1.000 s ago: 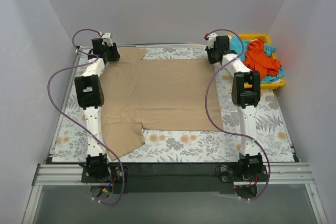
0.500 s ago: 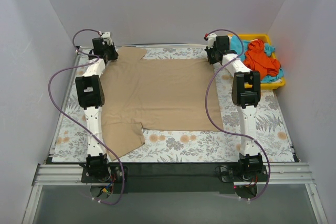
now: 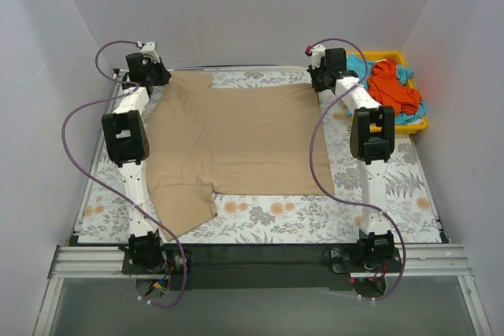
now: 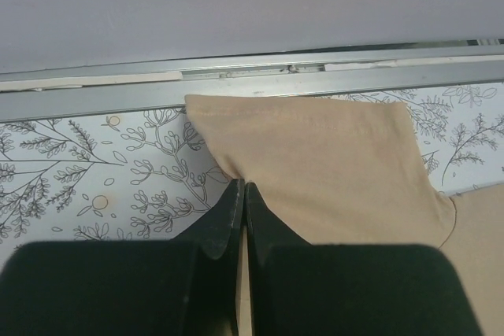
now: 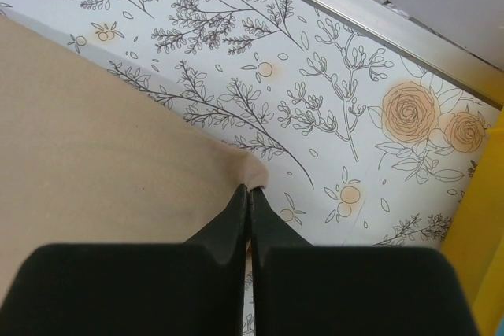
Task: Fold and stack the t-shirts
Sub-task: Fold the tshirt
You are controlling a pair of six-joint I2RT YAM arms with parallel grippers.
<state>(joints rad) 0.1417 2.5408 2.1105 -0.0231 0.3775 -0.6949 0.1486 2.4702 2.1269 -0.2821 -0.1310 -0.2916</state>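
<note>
The tan-beige t-shirt (image 3: 236, 139) lies spread flat on the flowered table cover (image 3: 260, 208). My left gripper (image 3: 150, 75) is at the shirt's far left corner. In the left wrist view this gripper (image 4: 242, 188) is shut on the edge of the tan cloth (image 4: 331, 171), and a strip of cloth shows between the jaws. My right gripper (image 3: 323, 76) is at the far right corner. The right wrist view shows it (image 5: 249, 190) shut on a puckered corner of the shirt (image 5: 102, 139). The orange-red t-shirt (image 3: 390, 88) and the turquoise-blue t-shirt (image 3: 358, 68) lie crumpled in the tray.
A yellow plastic tray (image 3: 411, 126) sits at the back right, its wall (image 5: 472, 218) close beside my right gripper. A metal rail (image 4: 236, 88) runs along the table's far edge under the back wall. Purple cables loop beside both arms.
My left gripper has closed on the tan shirt's far left part and moved left and back, drawing that corner outward. The right gripper stays shut and has risen slightly.
</note>
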